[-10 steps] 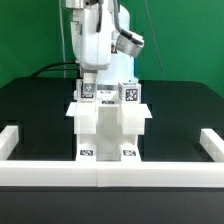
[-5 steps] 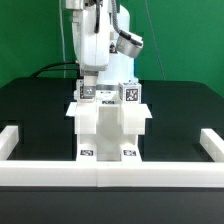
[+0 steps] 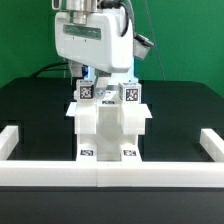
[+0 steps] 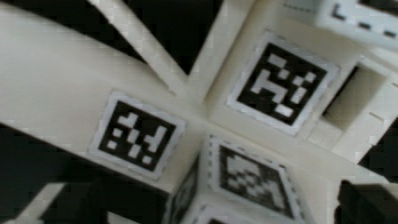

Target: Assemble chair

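No higher than in the earlier frames, the arm now fills the upper middle of the exterior view, its white wrist housing much larger than it was a moment ago. The fingers (image 3: 92, 78) are mostly hidden under that housing and cannot be made out clearly there; they stand released, spread wide, with nothing seen held between them. Just below them is the chair (image 3: 109, 128), upright at the centre of the frame on the black worktop (image 3: 40, 110). It is built of chunky white pieces, with two black-and-white tags at its top and two more low on its front legs. The wrist view is blurred and shows white chair surfaces (image 4: 107, 70) close up, bearing three square tags at different tilts. A white rail (image 3: 110, 175) runs along the lower part of the exterior view, turning up at the lower left and lower right. Green backdrop (image 3: 25, 40) fills the upper corners.
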Controlling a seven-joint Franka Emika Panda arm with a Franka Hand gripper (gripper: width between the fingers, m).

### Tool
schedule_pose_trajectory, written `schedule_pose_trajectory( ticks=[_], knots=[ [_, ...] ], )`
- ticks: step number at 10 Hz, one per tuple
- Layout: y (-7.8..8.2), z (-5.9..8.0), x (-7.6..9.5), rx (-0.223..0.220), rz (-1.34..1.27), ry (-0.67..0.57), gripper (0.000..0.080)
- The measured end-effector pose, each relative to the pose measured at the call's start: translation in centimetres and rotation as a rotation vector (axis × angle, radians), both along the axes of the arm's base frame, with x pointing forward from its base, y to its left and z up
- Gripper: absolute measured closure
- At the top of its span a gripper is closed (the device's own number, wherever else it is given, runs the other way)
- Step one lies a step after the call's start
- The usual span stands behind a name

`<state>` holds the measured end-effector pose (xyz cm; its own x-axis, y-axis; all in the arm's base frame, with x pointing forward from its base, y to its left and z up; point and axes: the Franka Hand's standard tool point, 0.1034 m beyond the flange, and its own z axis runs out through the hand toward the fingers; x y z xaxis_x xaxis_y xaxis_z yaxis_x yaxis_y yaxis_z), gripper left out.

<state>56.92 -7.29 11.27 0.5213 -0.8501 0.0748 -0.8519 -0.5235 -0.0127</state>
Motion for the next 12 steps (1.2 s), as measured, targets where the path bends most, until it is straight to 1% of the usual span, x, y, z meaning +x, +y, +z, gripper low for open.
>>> schedule_pose_trajectory(
  ticks=[12],
  knots=[
    [-0.3,-0.04,-0.1,-0.044,0.804,0.05,0.015]
  ],
)
